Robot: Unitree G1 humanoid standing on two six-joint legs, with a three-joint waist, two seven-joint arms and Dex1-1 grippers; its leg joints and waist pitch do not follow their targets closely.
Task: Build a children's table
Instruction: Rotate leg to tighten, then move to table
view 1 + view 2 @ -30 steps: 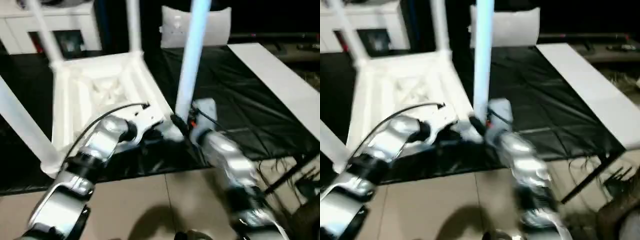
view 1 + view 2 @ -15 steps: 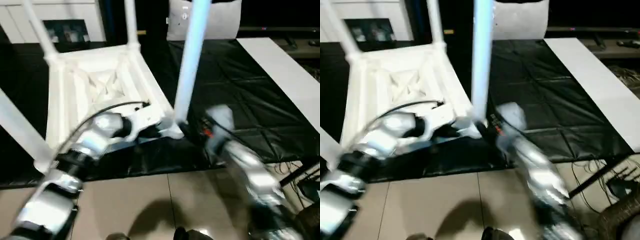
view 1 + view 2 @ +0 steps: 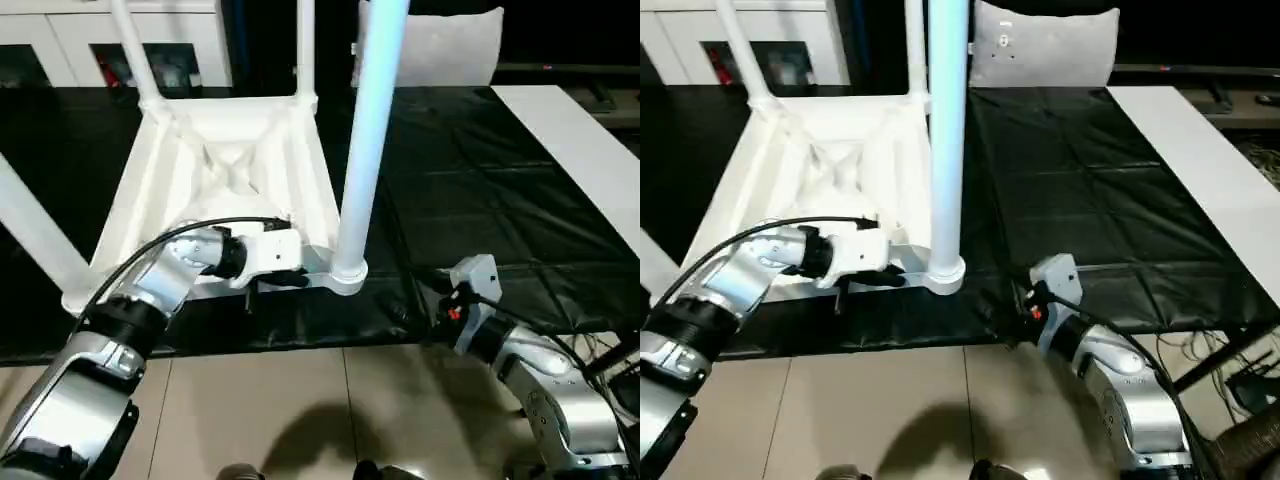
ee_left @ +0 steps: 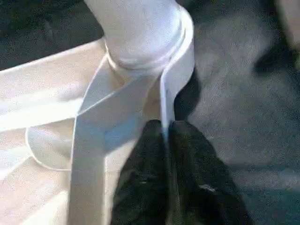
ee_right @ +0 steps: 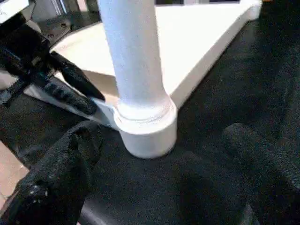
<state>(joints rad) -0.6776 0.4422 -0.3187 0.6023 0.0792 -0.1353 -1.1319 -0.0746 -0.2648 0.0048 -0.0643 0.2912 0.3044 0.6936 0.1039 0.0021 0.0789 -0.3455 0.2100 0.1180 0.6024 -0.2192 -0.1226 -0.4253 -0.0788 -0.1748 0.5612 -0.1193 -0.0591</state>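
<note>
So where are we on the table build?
Done, it seems: all four tapered white tube legs stand in the corner sockets of the upturned white plastic ribbed tabletop on the black mat. In hand: left gripper jaws pinch the tabletop's rim beside the nearest leg; right gripper jaws open, apart from it. Left: probably checking seating and turning it upright.
</note>
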